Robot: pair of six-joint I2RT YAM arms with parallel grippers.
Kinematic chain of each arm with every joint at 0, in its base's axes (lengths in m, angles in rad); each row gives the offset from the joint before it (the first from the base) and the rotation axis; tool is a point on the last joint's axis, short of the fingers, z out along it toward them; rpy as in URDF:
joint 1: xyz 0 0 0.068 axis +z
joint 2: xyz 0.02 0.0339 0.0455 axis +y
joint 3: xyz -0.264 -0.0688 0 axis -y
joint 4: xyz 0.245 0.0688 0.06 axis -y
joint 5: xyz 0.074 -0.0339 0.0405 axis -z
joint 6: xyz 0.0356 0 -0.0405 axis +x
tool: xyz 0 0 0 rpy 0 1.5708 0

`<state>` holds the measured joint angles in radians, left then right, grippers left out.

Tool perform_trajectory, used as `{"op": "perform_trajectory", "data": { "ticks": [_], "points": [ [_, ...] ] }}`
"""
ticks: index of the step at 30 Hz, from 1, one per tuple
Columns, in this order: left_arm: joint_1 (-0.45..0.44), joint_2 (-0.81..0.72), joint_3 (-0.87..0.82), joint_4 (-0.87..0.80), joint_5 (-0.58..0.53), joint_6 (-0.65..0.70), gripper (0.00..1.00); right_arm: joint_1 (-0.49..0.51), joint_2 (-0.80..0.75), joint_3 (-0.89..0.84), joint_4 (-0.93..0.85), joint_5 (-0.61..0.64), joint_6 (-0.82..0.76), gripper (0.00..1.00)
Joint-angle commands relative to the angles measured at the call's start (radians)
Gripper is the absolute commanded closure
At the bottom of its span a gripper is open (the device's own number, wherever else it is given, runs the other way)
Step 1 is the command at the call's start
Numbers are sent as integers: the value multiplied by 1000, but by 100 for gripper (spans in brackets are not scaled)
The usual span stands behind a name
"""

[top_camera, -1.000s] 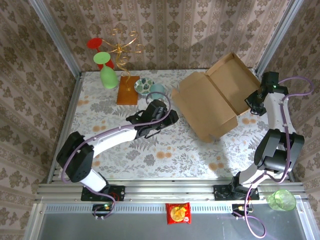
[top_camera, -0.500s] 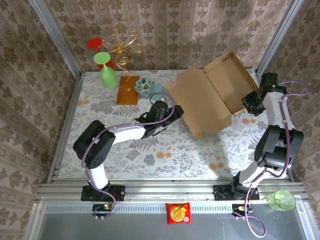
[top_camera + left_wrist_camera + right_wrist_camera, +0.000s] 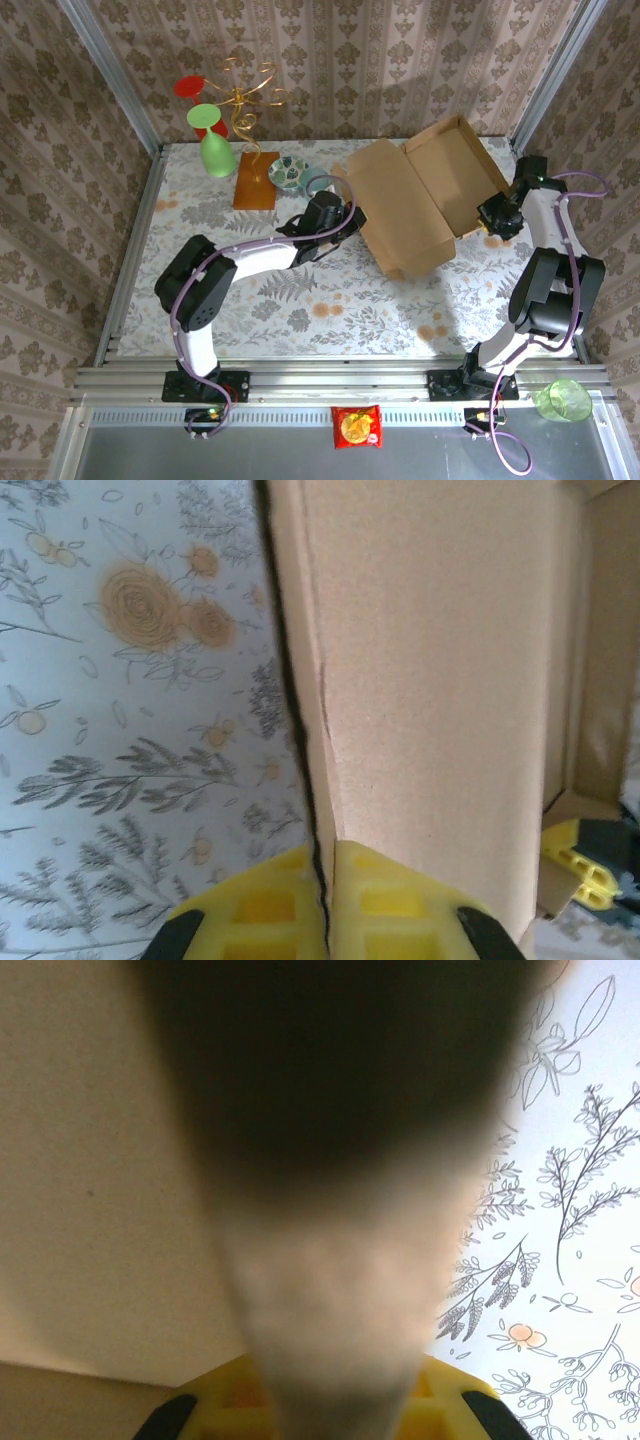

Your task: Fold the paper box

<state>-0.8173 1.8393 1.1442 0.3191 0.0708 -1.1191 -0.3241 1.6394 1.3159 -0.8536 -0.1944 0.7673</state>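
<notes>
Left gripper (image 3: 346, 214): pressed together on the box wall nearest it; in the left wrist view its yellow fingers (image 3: 265, 905) meet on the cardboard edge, with only a thin dark seam between them
Right gripper (image 3: 491, 215): pinching the opposite side of the box; in the right wrist view a blurred strip of cardboard rises from between its yellow fingers (image 3: 455, 1400)
Paper box (image 3: 415, 200): held between the two grippers, spanning from one set of fingertips to the other; it is open, with its lid on the left, toward the left gripper
Box ahead of the left fingertips: the gripped wall runs straight forward from the jaws, with the box's inside to its right and flowered cloth to its left
Box ahead of the right fingertips: plain brown cardboard to the left of the jaws, flowered cloth to the right
Table (image 3: 300, 300): covered in a floral cloth, with the box's lower end resting on it
Patterned bowl (image 3: 288, 172): just beyond and left of the left gripper, apart from the box
Wooden slab (image 3: 254, 181): further left of the bowl, well apart from the box
Gold wire stand (image 3: 247, 95): rises from the slab's far end
</notes>
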Motion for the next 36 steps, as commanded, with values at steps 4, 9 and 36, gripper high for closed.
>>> {"op": "perform_trajectory", "data": {
  "ticks": [4,9,36],
  "points": [
    [-6,-65,188,-521,-108,231,100,101,-11,-11,-30,58,45,76],
    [11,-45,387,-913,-188,463,100,211,-98,-47,-52,121,89,33],
    [71,10,742,-1104,-378,1918,100,293,-270,-109,767,-457,-383,61]
  ]
}}
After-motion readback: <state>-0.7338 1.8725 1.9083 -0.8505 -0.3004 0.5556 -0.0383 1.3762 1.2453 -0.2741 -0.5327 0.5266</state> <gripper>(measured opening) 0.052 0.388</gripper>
